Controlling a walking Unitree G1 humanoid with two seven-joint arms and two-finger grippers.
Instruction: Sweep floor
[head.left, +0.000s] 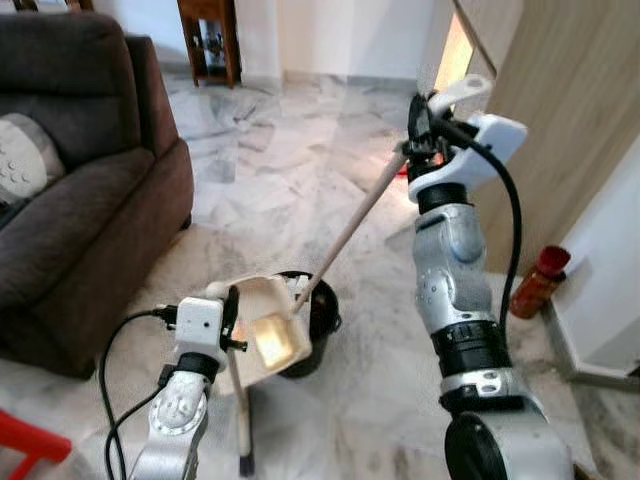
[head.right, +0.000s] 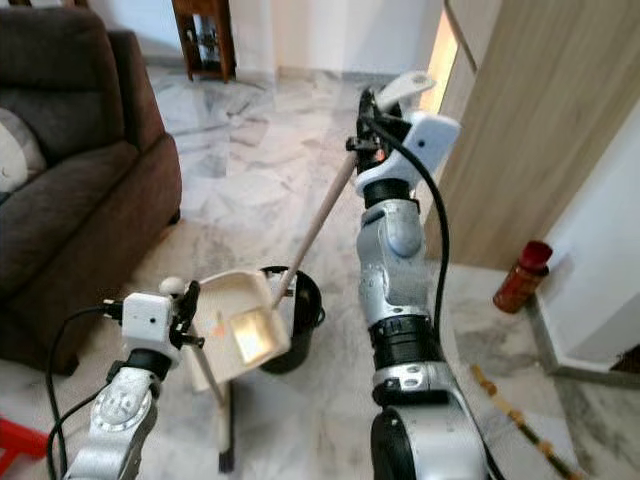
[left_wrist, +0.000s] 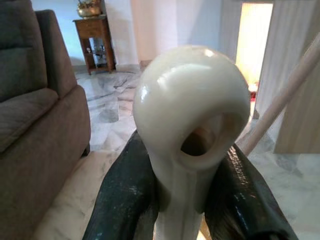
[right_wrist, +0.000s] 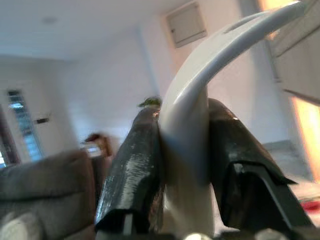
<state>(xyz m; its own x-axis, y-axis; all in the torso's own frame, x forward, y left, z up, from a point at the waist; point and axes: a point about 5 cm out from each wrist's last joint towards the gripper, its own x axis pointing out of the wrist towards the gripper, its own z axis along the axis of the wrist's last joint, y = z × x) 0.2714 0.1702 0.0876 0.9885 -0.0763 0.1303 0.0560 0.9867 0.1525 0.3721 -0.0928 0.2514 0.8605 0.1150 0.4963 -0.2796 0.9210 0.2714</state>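
Left eye view, no readable writing, dustpan (head.left: 272, 335), broom (head.left: 350, 228)

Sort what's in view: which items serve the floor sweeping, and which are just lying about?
In use:
- cream plastic dustpan, handle in left claw
- long pale-handled broom, grip in right claw
- black round bin

Just lying about:
- dark brown fabric sofa
- red bottle
- wooden side table

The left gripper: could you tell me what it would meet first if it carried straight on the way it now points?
Shut on the dustpan handle, the left gripper points across marble floor toward the far wall. The way looks free until then, though depth is unclear.
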